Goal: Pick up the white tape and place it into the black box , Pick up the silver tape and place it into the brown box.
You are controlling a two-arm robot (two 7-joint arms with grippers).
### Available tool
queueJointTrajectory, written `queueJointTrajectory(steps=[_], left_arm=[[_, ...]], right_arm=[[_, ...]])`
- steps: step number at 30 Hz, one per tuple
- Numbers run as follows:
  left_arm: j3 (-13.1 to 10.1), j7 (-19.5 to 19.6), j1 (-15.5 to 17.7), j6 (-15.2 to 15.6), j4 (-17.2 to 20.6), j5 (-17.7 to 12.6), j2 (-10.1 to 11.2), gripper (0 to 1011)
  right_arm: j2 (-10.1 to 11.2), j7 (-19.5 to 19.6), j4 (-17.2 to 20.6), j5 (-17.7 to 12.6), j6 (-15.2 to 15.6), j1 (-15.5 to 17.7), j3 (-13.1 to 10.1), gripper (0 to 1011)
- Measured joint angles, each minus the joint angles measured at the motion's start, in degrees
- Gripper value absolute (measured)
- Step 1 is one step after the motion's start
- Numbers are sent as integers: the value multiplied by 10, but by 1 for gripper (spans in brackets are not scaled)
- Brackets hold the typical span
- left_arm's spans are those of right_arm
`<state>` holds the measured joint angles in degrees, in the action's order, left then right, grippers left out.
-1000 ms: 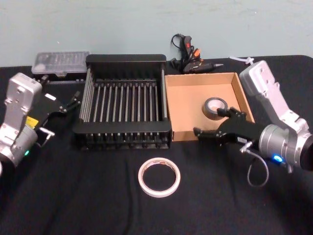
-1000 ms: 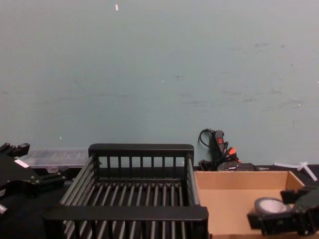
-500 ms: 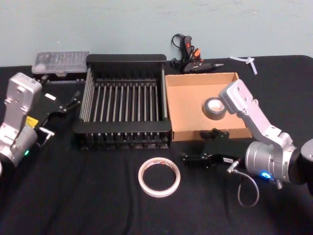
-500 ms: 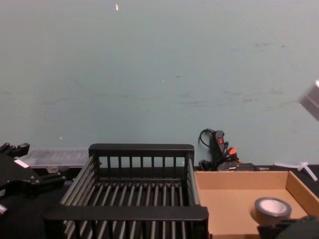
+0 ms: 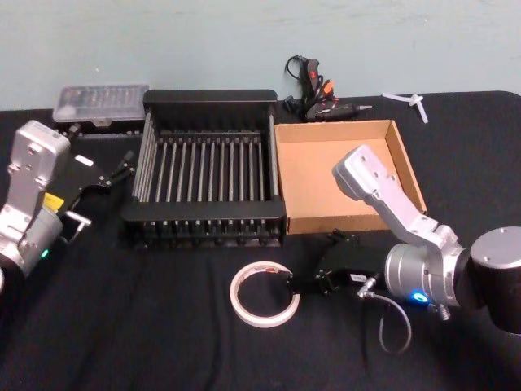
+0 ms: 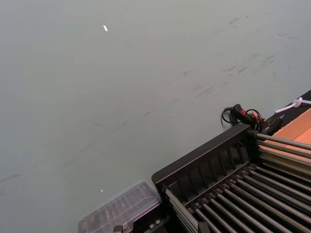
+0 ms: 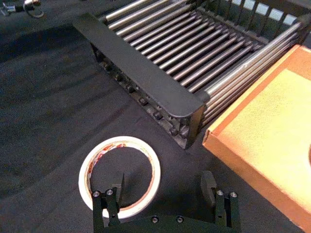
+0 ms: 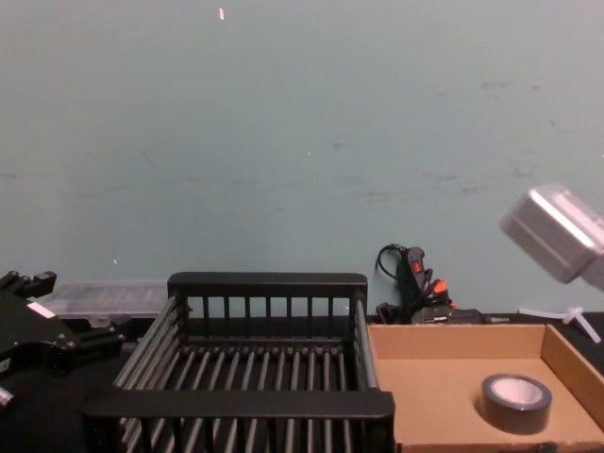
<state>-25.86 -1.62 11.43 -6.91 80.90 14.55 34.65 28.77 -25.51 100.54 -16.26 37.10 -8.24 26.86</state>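
My right gripper (image 7: pixel 163 191) hangs wide open and empty just beside the thin white tape ring (image 5: pixel 264 294) on the black cloth. One finger (image 7: pixel 118 187) sits over its rim, so closing carelessly could shove it away. The dark silver duct-tape roll (image 8: pixel 514 403) lies in the tan cardboard box (image 5: pixel 298 213); the black slatted crate (image 5: pixel 206 216) is empty. My left gripper (image 5: pixel 106 173) waits, parked, beside that crate.

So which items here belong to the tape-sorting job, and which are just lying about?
Part of the job:
- white tape, flat on the cloth, right gripper open beside it
- black box
- silver tape, inside the brown box
- left gripper, beside the black box

Lying about:
- clear plastic case
- glue gun with cord
- white plastic piece
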Motion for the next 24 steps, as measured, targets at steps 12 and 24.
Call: queueJointTrajectory(steps=[12,24], left_arm=[[0,0,0,0,0,0,0,1002],[0,0,0,0,0,0,0,1001]], right_arm=[[-10,5,-22,12,21,-22,28,1002],[-18,0,-40,29,23,-35,43,1002]])
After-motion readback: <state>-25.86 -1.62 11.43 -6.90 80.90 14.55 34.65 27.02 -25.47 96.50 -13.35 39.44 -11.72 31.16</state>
